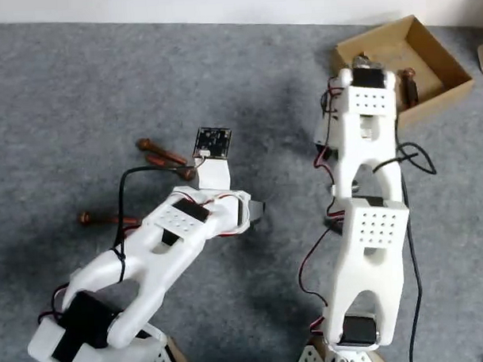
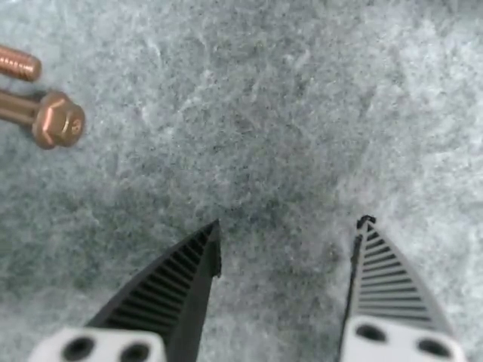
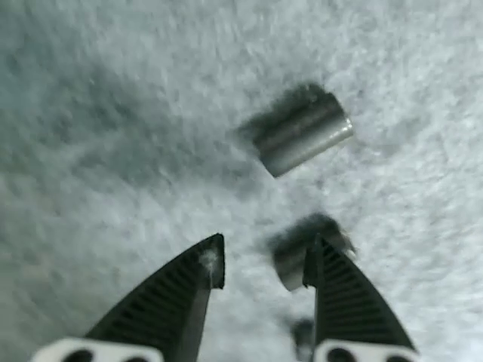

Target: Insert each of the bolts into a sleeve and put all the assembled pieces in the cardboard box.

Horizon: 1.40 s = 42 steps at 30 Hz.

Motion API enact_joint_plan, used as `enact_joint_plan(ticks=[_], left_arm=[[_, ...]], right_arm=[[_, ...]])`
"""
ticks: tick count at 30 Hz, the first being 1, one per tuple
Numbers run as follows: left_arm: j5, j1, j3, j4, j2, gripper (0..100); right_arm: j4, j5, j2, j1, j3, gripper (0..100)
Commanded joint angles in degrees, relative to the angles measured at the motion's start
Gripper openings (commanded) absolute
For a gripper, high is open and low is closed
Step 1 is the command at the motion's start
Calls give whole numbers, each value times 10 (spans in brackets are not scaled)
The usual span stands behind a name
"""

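both grippers spread over the grey mat

the left gripper hangs with its fingers wide apart above bare mat; a flanged bolt and the threaded end of a second bolt lie well off to one side. the right gripper is spread too, pinching nothing: one sleeve lies beyond its tips, another sleeve sits partly behind one finger. the cardboard box stands at the table's far right, a brown piece inside it

Coppery metal bolts, dull steel sleeve, fuzzy grey felt.
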Motion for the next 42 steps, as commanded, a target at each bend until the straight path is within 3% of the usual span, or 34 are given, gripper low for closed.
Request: enact_joint_plan(ticks=[1, 9, 15, 22, 34, 36, 39, 42], left_arm=[[1, -4, -26, 3, -1, 273], [1, -4, -26, 3, -1, 273], [1, -4, -27, 3, -1, 273], [1, -4, -27, 2, -1, 273], [1, -4, -26, 2, -1, 273], [1, -4, -26, 2, -1, 273], [1, -4, -26, 2, -1, 273], [1, -4, -27, 2, -1, 273]], right_arm=[[-56, -82, -12, -5, -6, 167], [-122, -270, -9, 36, -6, 167], [-124, -324, -8, 68, -2, 167], [-120, -331, 2, 67, 1, 167], [-146, -332, 168, 66, -25, 166], [-146, -332, 176, 65, -47, 134], [-144, -331, 180, 67, -80, 0], [-139, -329, 179, 66, -93, 2]])
